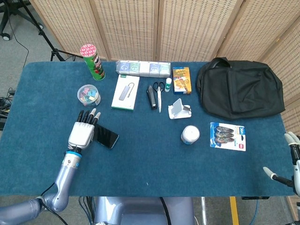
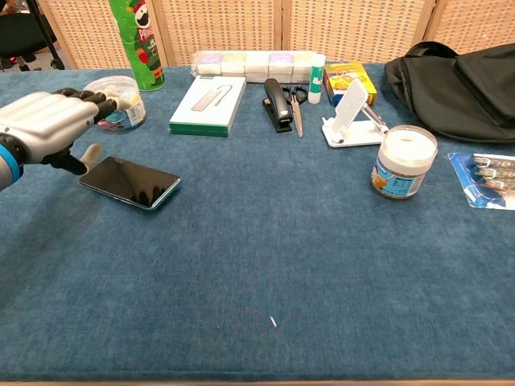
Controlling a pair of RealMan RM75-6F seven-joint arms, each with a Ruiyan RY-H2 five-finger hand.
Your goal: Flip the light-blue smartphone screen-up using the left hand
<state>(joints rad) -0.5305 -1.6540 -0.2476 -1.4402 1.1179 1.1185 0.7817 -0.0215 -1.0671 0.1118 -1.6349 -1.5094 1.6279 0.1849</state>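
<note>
The light-blue smartphone point(image 1: 106, 137) point(image 2: 129, 182) lies flat on the blue table cloth with its dark screen facing up. My left hand point(image 1: 83, 131) point(image 2: 48, 125) hovers at the phone's left end, fingers extended and holding nothing. Its thumb point(image 2: 85, 153) hangs just beside the phone's near-left corner; I cannot tell whether it touches. My right hand point(image 1: 294, 152) shows only at the right edge of the head view, off the table, with fingers and thumb apart and nothing in it.
Just beyond the left hand stands a clear tub of clips point(image 2: 117, 98) point(image 1: 88, 94). Further back are a green can point(image 1: 93, 62), a white box point(image 1: 125, 93), a stapler point(image 1: 151, 97), scissors point(image 1: 158, 93), a phone stand point(image 1: 178, 109) and a black bag point(image 1: 240, 87); a jar stands to the right, about level with the phone.
</note>
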